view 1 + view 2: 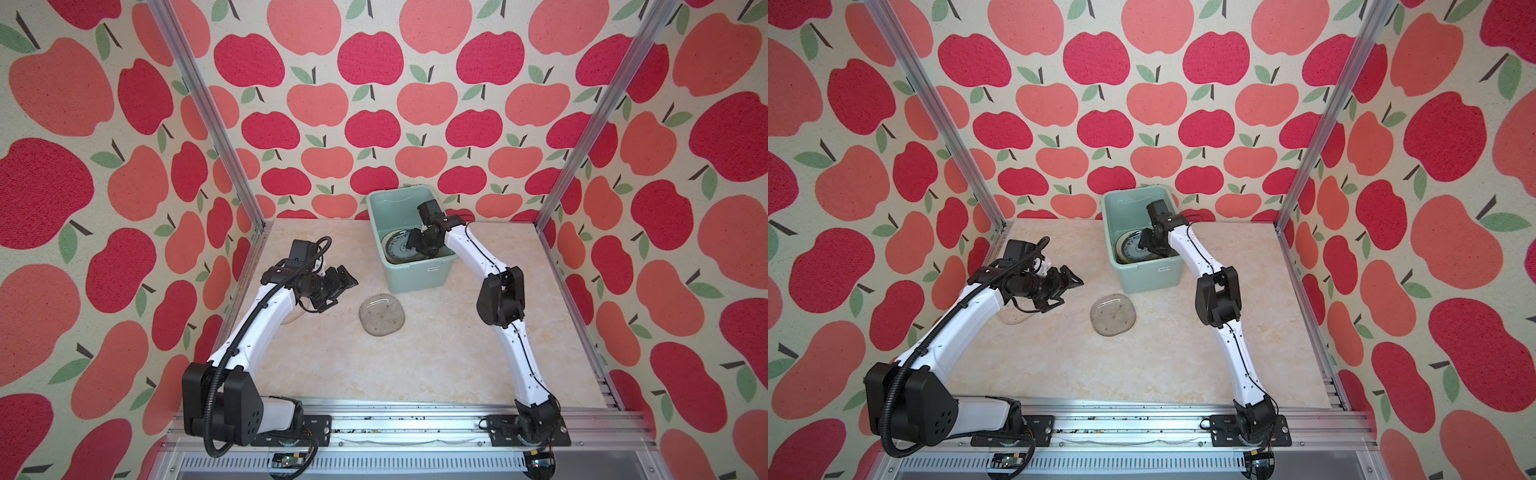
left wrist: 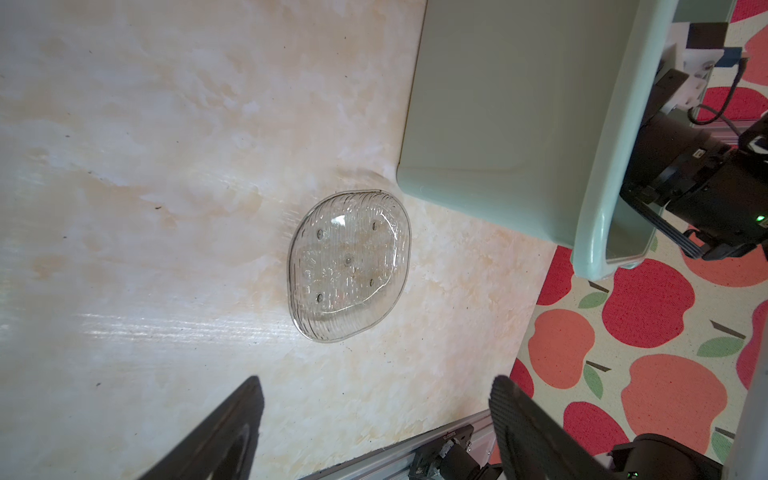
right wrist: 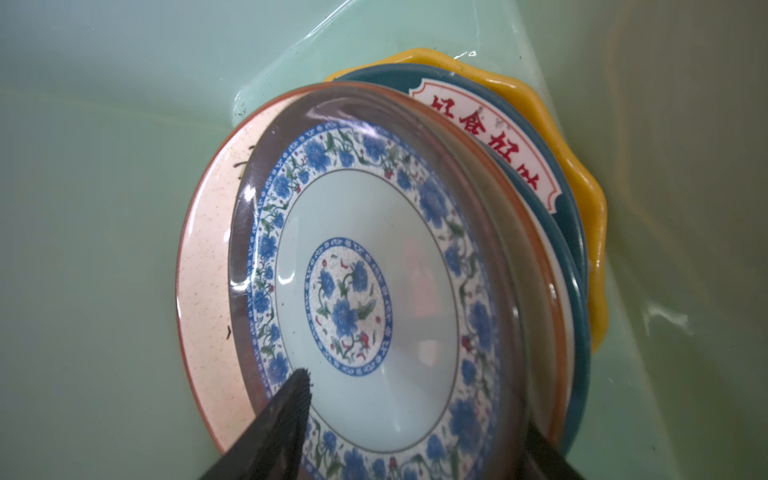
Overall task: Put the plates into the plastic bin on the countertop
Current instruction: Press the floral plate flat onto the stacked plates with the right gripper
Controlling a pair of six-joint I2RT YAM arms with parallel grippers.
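My right hand [image 3: 419, 407] hangs parted over the stack of plates [image 3: 365, 291] in the bin [image 1: 415, 276]; I'd lift straight up, clear of its wall. My left hand [image 2: 376, 382], parted and empty, faces the glass plate [image 2: 349, 266] on the table [image 1: 436, 353] near the bin

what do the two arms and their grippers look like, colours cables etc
Both arms have glossy white curved links with black joint housings. The left arm carries a thick black corrugated hose; the right arm has a thin black cable along it. The left gripper and right gripper are black, with tapering fingers whose pads are finely ribbed.
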